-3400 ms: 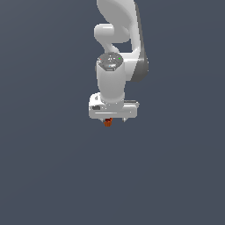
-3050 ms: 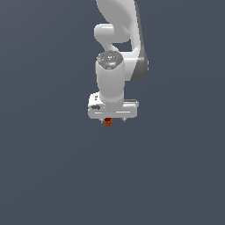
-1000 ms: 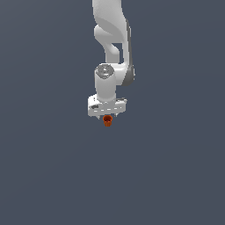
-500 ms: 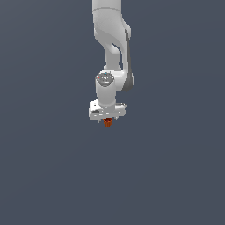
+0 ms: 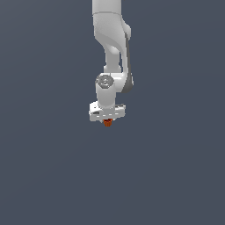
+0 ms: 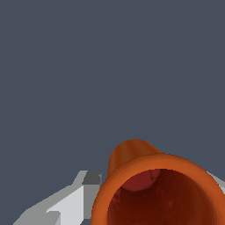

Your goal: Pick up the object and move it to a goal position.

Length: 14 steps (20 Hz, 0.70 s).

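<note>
While the arm points straight down, gripper (image 5: 107, 121) is clamped on the orange-red cup (image 5: 107, 123); wrist view shows its open mouth (image 6: 160, 193) between the fingers (image 6: 70, 204).

the orange-red cup (image 5: 107, 123) shows only a sliver below the claw (image 5: 107, 121); its mouth runs off the wrist view's edge.

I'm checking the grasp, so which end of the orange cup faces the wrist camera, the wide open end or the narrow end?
The wide open end: the orange cup's hollow inside shows, and it narrows farther away. The tool holds it.
</note>
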Motion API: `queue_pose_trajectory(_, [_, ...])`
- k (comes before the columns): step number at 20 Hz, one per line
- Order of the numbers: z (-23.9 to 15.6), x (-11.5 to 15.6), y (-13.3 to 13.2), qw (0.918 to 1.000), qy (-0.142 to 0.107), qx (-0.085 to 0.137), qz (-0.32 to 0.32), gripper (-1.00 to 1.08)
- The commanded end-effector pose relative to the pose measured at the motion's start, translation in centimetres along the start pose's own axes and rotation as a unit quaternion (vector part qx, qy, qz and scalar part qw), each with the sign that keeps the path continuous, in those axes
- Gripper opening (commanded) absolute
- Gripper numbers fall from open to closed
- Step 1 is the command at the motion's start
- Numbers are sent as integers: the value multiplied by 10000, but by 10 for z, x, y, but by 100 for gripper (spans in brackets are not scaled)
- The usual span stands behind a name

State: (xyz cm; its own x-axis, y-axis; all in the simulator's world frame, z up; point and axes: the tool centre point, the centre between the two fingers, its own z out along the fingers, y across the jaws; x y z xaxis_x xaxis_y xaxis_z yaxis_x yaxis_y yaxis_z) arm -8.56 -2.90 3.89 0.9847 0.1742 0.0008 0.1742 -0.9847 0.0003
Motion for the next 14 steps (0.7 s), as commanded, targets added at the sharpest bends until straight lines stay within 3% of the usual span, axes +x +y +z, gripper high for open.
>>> queue_pose_trajectory(1, [1, 0, 0, 10000, -4, 1, -2, -100])
queue_pose_trajectory(14, [-16, -2, 6, 10000, 1, 0, 0, -100])
